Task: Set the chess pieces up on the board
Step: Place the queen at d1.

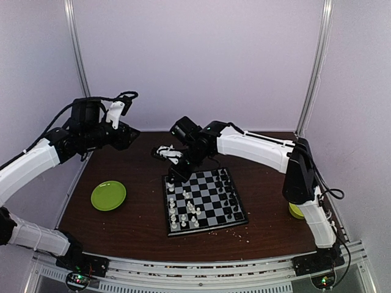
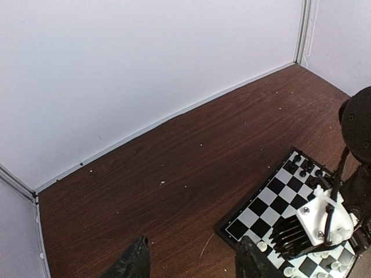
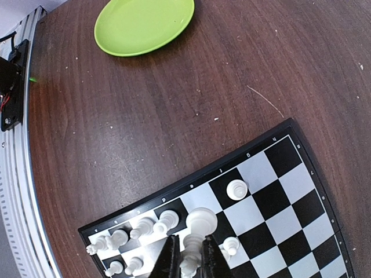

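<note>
a dark brown wooden table (image 1: 140,220) stands inside a white-walled enclosure (image 1: 195,61) with thin metal corner posts (image 1: 76,49). over it, the right hand (image 3: 190,262) has its two black fingers (image 3: 168,260) drawn in on a small white chess piece (image 3: 201,221), pinching it between them. the piece hangs over the edge rows of the small square chessboard of black and light-grey checks with a thin black rim (image 3: 278,200). whether its foot touches a square i cannot tell.

just beside the pinched piece, other tiny white pieces (image 3: 168,219) stand on the squares along that same side of the chessboard. one round-topped piece sits alone a little further along that edge row. in the top view the white pieces fill the left side of the chessboard, and the tiny black pieces (image 1: 227,195) line its right side. the chessboard lies near the middle of the table, slightly turned.

further out, a round lime-green plate (image 3: 145,23) rests on the table to the left, well apart from the chessboard. a second lime-green round thing (image 1: 295,211) shows partly behind the right arm (image 1: 250,146). pale crumbs (image 2: 162,183) are scattered over the wood.

the left hand (image 2: 191,263) is held up over the far left of the table, well apart from the chessboard. its fingers are spread wide with nothing between them.
</note>
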Motion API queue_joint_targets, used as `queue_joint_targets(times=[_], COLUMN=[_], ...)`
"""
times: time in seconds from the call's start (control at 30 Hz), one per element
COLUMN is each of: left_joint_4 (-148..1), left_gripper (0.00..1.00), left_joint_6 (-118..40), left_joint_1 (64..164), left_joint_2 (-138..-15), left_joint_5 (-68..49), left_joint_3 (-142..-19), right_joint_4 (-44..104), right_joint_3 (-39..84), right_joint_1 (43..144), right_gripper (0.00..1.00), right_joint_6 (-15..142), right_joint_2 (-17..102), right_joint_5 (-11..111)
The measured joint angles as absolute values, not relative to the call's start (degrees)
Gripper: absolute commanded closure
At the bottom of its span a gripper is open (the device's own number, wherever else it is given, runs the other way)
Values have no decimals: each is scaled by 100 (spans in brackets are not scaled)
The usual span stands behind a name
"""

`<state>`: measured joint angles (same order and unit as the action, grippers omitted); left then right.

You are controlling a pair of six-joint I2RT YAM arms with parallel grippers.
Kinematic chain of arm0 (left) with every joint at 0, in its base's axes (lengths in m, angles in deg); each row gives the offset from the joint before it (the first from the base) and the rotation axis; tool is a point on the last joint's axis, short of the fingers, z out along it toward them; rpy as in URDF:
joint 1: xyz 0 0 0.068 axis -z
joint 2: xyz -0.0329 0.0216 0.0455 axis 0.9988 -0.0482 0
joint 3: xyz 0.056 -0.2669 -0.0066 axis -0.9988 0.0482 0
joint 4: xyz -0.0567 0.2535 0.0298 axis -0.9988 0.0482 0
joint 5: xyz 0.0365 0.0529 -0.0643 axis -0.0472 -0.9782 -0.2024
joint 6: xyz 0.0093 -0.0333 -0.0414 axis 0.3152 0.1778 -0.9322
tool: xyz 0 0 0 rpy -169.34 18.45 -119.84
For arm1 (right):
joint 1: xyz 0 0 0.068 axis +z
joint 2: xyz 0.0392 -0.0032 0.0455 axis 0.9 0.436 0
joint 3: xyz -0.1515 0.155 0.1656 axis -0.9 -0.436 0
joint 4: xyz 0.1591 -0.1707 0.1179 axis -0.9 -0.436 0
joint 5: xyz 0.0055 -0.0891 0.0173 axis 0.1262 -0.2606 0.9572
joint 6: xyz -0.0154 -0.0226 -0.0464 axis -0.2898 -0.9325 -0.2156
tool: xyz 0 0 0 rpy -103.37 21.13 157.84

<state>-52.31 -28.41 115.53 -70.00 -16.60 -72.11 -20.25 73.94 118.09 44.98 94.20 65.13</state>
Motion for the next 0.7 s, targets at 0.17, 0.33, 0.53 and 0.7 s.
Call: queue_joint_targets(times=[0.17, 0.33, 0.53, 0.7], left_joint_4=[-5218, -5183, -5174, -5172], left_gripper=[48, 48, 49, 49], left_joint_6=[-2843, -2856, -2886, -2889], left_joint_1=[11507, 11494, 11492, 11492], left_joint_2=[-6976, -6967, -6958, -6958], left_joint_5=[-1655, -1653, -1636, -1590], left_joint_3=[-7211, -7211, -7211, -7211], right_joint_4=[-2052, -2091, -2119, -2130], right_joint_3=[7455, 7459, 7532, 7567], right_joint_1=[11870, 11905, 11905, 11905], right_gripper=[98, 97, 97, 97], right_joint_6=[4480, 4482, 4485, 4485], right_joint_2=[9597, 9769, 10019, 10121], right_joint_5=[6491, 6493, 6489, 6484])
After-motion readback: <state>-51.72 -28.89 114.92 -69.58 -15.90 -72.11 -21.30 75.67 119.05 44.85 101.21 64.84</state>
